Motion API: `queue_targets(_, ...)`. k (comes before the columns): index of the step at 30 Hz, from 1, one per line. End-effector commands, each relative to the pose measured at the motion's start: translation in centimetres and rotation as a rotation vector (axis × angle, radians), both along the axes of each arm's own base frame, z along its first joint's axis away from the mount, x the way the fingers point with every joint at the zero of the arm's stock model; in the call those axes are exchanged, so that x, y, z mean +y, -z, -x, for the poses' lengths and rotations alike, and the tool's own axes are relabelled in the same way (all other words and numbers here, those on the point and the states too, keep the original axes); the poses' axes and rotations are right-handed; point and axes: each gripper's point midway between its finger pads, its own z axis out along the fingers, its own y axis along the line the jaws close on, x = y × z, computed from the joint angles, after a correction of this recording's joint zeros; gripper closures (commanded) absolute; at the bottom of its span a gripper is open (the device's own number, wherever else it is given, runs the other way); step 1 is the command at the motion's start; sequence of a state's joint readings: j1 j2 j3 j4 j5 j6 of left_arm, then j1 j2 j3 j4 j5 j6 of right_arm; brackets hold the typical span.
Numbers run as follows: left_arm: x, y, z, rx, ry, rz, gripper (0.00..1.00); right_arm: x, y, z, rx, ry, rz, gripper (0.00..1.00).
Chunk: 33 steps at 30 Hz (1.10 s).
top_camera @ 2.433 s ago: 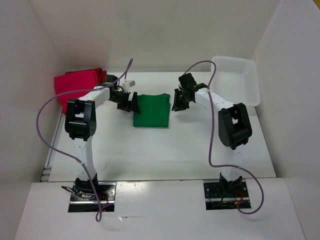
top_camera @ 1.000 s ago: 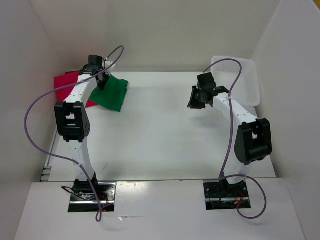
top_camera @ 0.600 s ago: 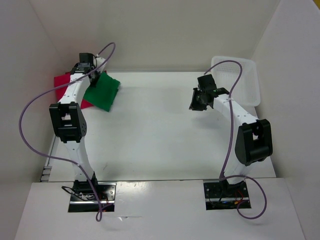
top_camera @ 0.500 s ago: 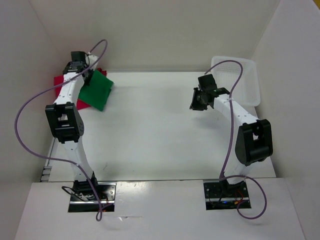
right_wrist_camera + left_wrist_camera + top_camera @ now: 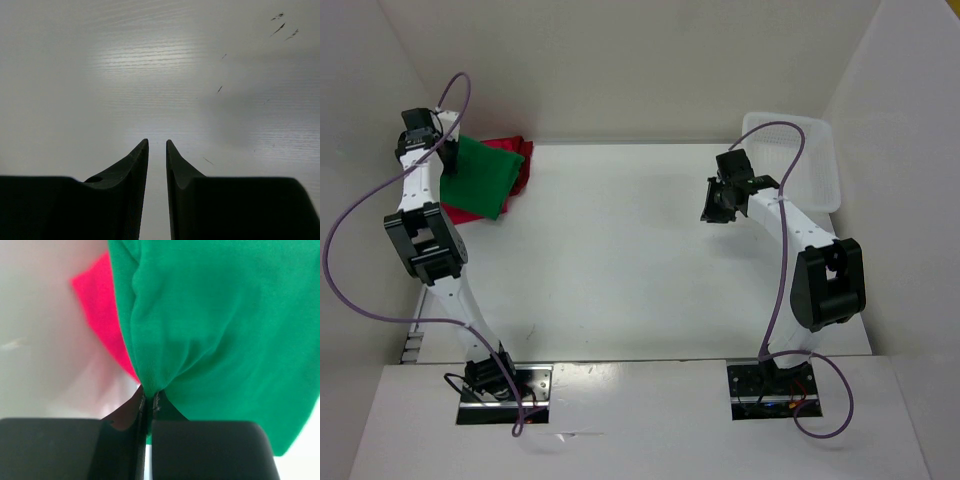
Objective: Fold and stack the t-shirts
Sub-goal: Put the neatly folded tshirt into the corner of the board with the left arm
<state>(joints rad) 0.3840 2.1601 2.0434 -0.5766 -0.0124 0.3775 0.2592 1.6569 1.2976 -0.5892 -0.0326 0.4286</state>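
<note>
My left gripper (image 5: 444,150) is shut on an edge of the folded green t-shirt (image 5: 476,180), which hangs over the red t-shirts (image 5: 517,160) in the far left corner. In the left wrist view a fold of the green t-shirt (image 5: 220,330) is pinched at my left gripper (image 5: 149,399), and a crimson t-shirt (image 5: 102,325) shows beneath it. My right gripper (image 5: 713,207) hovers over bare table at the right. In the right wrist view my right gripper (image 5: 157,144) has a narrow gap between its jaws and nothing in it.
A white perforated basket (image 5: 812,150) stands at the far right against the wall. White walls close in the table at the left, back and right. The left arm's purple cable (image 5: 360,215) loops out toward the left wall.
My left arm has swung further left with the green t-shirt, from beside the red pile to over it. The right arm has moved a little to the right.
</note>
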Motion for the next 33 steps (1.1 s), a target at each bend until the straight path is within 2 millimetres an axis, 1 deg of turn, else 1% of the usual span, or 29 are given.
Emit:
queue_targets(1, 0.1, 3.2, -1.2, 0.016, 0.001, 0.087, 1.0, -0.7, -1.6, -0.4, -0.029, 0.007, 0.027, 0.74)
queue_targets(2, 0.2, 5.0, -1.5, 0.036, -0.016, 0.112, 1.0, -0.6, -1.7, -0.7, -0.03, 0.007, 0.027, 0.74)
queue_targets(3, 0.9, 5.2, -1.5, 0.034, -0.037, 0.122, 0.99, -0.7, -1.5, -0.5, -0.02, 0.007, 0.03, 0.74)
queue_targets(4, 1.7, 5.5, -1.5, 0.034, -0.064, 0.123, 0.94, -0.6, -2.0, -0.8, -0.032, 0.007, 0.027, 0.74)
queue_targets(5, 1.6, 6.8, -1.4, 0.055, -0.083, 0.15, 0.78, -0.5, -2.0, -0.7, -0.03, 0.002, 0.02, 0.74)
queue_targets(7, 2.9, 6.7, -1.0, 0.051, -0.118, 0.151, 0.63, -0.2, -2.4, -0.9, -0.037, -0.004, 0.009, 0.74)
queue_targets(9, 3.4, 6.8, -1.0, 0.054, -0.144, 0.142, 0.46, -0.3, -2.3, -0.7, -0.026, 0.003, 0.006, 0.74)
queue_targets(10, 4.1, 6.7, -0.8, 0.044, -0.168, 0.138, 0.43, -0.1, -2.3, -0.6, -0.024, -0.002, -0.001, 0.74)
queue_targets(11, 4.3, 6.7, -0.7, 0.047, -0.178, 0.129, 0.4, -0.1, -2.3, -0.6, -0.024, -0.002, -0.001, 0.74)
queue_targets(12, 4.2, 6.4, -0.5, 0.046, -0.178, 0.128, 0.37, -0.1, -2.3, -0.6, -0.024, -0.002, -0.001, 0.74)
queue_targets(13, 4.7, 6.1, 0.0, 0.04, -0.202, 0.124, 0.33, -0.1, -2.3, -0.6, -0.024, -0.002, -0.001, 0.74)
queue_targets(14, 4.7, 5.7, 0.0, 0.029, -0.201, 0.119, 0.31, -0.1, -2.3, -0.6, -0.024, -0.002, -0.001, 0.74)
queue_targets(15, 4.8, 5.4, 0.3, 0.025, -0.21, 0.109, 0.29, 0.3, -2.2, -0.3, -0.016, -0.013, 0.001, 0.74)
queue_targets(16, 4.6, 4.4, 0.7, 0.007, -0.209, 0.102, 0.21, 0.3, -2.2, -0.3, -0.015, -0.013, 0.001, 0.74)
queue_targets(17, 4.7, 3.8, 1.0, -0.002, -0.216, 0.091, 0.15, 0.4, -2.0, 0.0, -0.007, -0.017, 0.011, 0.74)
queue_targets(18, 4.5, 3.1, 1.3, -0.008, -0.216, 0.088, 0.13, 0.2, -2.0, -0.1, -0.01, -0.01, 0.02, 0.74)
queue_targets(19, 4.3, 1.0, 1.7, -0.04, -0.214, 0.077, 0.09, 0.1, -2.3, 0.1, -0.01, -0.01, 0.02, 0.74)
queue_targets(21, 3.5, -0.3, 2.2, -0.054, -0.204, 0.071, 0.0, -0.1, -3.2, 0.2, -0.035, -0.003, 0.022, 0.73)
queue_targets(22, 3.2, -2.7, 2.8, -0.077, -0.197, 0.056, 0.0, -0.3, -3.6, 0.6, -0.042, 0.002, 0.028, 0.7)
queue_targets(23, 2.9, -3.3, 3.3, -0.076, -0.181, 0.054, 0.0, -0.4, -3.7, 0.9, -0.045, 0.002, 0.027, 0.61)
queue_targets(24, 1.9, -3.9, 3.7, -0.074, -0.169, 0.055, 0.0, -0.7, -4.2, 0.9, -0.06, 0.01, 0.033, 0.52)
queue_targets(25, 0.3, -6.3, 4.4, -0.093, -0.111, 0.042, 0.0, -0.7, -4.3, 1.2, -0.062, 0.01, 0.033, 0.38)
queue_targets(26, -0.8, -6.6, 5.0, -0.085, -0.078, 0.046, 0.0, -1.2, -4.7, 1.8, -0.069, 0.018, 0.042, 0.21)
queue_targets(27, -2.7, -9.2, 5.7, -0.122, -0.025, 0.035, 0.0, -1.5, -5.0, 2.1, -0.073, 0.013, 0.057, 0.0)
queue_targets(29, -6.2, -10.2, 6.9, -0.105, 0.105, 0.033, 0.0, -2.0, -5.2, 3.3, -0.065, 0.011, 0.073, 0.0)
queue_targets(30, -7.8, -9.1, 8.0, -0.062, 0.153, 0.037, 0.0, -2.3, -5.5, 3.6, -0.068, 0.016, 0.08, 0.0)
queue_targets(31, -10.9, -10.4, 9.2, -0.063, 0.233, 0.014, 0.0, -2.5, -5.2, 4.1, -0.058, 0.007, 0.089, 0.0)
queue_targets(32, -12.4, -10.0, 10.0, -0.036, 0.302, -0.018, 0.0, -2.7, -4.9, 4.9, -0.042, 0.006, 0.094, 0.0)
queue_targets(33, -14.1, -9.4, 10.7, -0.017, 0.352, -0.027, 0.0, -2.8, -5.6, 5.3, -0.062, 0.007, 0.088, 0.0)
